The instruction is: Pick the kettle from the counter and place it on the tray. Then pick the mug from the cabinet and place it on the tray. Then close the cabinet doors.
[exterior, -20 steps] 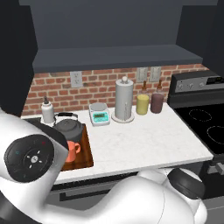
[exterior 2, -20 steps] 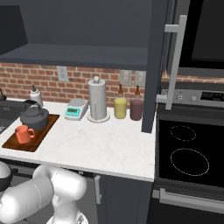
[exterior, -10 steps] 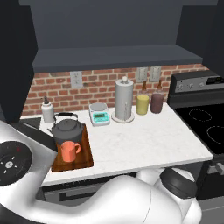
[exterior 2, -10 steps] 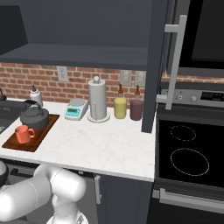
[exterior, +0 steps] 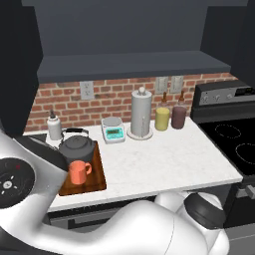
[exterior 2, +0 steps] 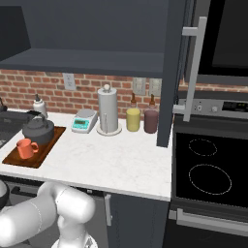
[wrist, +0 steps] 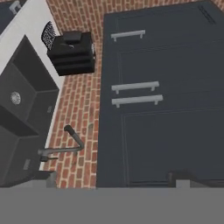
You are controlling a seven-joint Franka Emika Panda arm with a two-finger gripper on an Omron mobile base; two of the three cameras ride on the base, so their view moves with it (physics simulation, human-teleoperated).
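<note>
Left base view: kettle [exterior: 76, 146] and mug [exterior: 78, 172] both sit on the tray [exterior: 97, 175], placing done; cabinet doors [exterior 2: 175, 72] not yet shut.
Squat grey kettle behind, orange-red cylinder in front, brown rimmed board on marbled counter [exterior: 164, 159]. Hand view faces panelled doors with silver bars; jaws apart, probably empty, fingertips barely visible.

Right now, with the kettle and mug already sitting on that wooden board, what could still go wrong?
The cabinet doors remain open: one door juts out over the counter, so a hasty push might slam it. The mug stands near the tray's front rim, close to the white arm, so a wide swing could knock it off. The paper-towel holder and the two jars stand left of the open door, where a low pass might tip them.
</note>
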